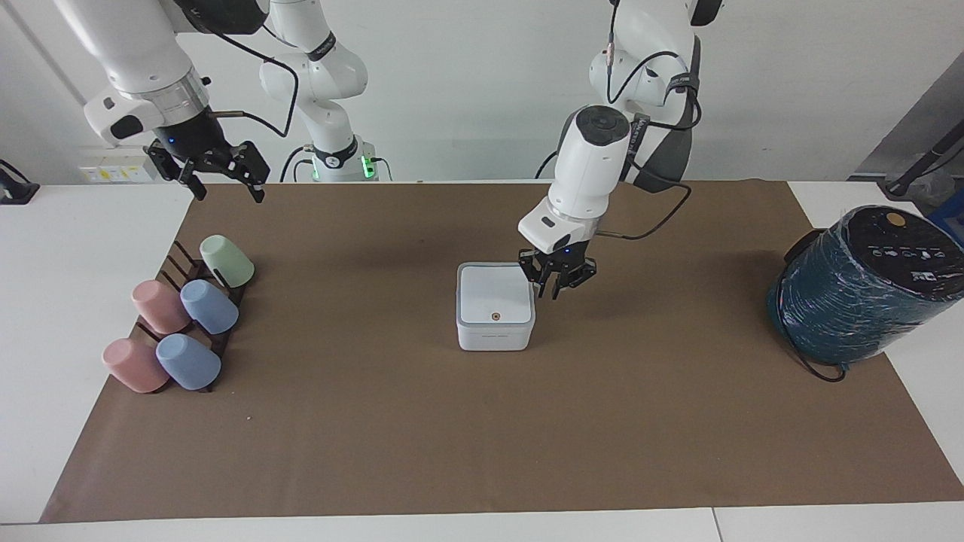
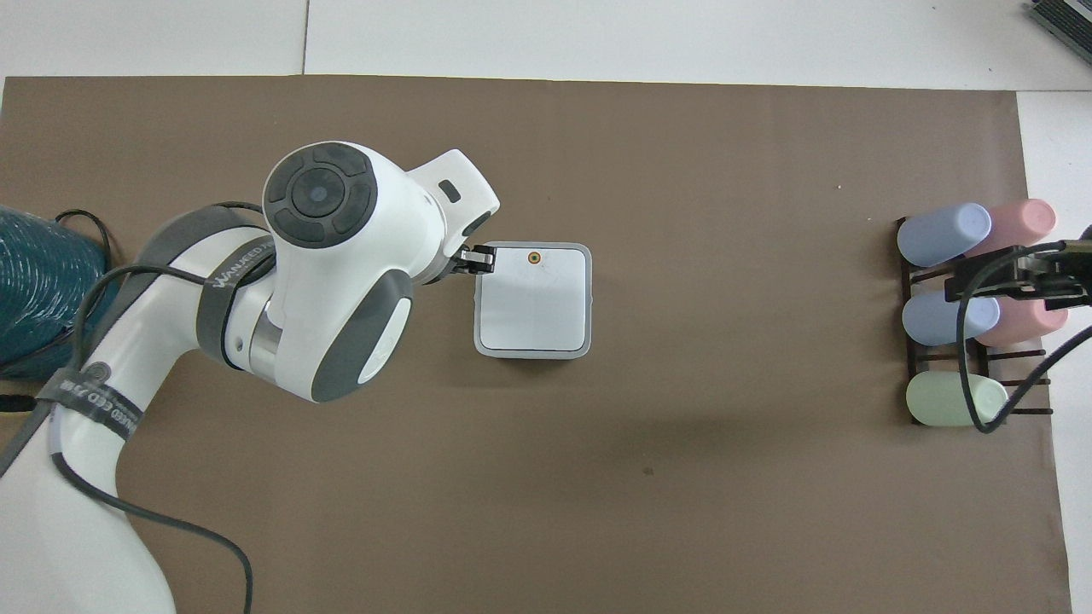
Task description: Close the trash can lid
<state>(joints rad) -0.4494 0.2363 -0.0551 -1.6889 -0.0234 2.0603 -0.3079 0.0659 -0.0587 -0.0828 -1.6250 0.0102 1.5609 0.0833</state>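
Trash can (image 1: 495, 316) mid-desk, lid (image 1: 495, 294) flat on its rim. Light, rigid, slick plastic by the look; better pressed on top than pinched. Left gripper (image 1: 558, 280) just beside it, fingers apart, empty. Right gripper (image 1: 219, 172) parked over the corner by its own base, spread, holding nothing.

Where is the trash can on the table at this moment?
The trash can, lid shut, sits mid-mat between the cup rack and the teal-wrapped cylinder, with the left gripper raised beside it.
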